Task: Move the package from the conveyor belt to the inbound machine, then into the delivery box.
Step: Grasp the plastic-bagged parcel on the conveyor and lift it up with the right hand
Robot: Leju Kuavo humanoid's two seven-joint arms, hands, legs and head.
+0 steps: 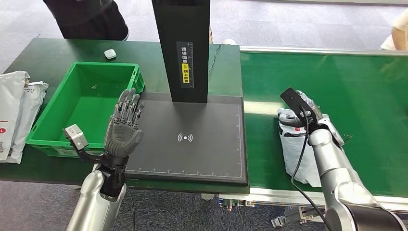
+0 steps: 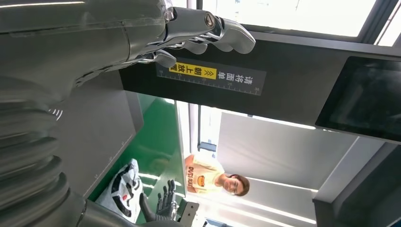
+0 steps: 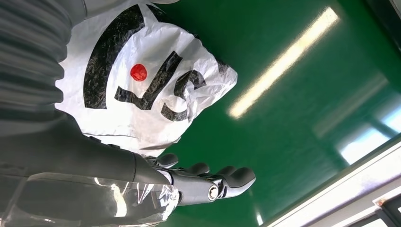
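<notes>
Package (image 1: 296, 149) lies on the green belt (image 1: 337, 96) on the right, white with black marks. It has not gone anywhere yet, so the whole job is left to do.

The right hand (image 1: 300, 113) is at the far end of the package, right beside it. In the right wrist view its fingers (image 3: 222, 179) are spread out next to the bag and are not wrapped around it. I think it is just getting ready to grab.

The left hand (image 1: 124, 130) is held up over the near left edge of the black machine (image 1: 192, 139), palm open, fingers apart, holding nothing.

The machine pad in the middle has nothing on it. The green box (image 1: 82, 108) sits to its left. More white bags (image 1: 17, 110) lie on the table at the far left.

Next, the package must be picked up, put on the pad, then dropped in the box.
</notes>
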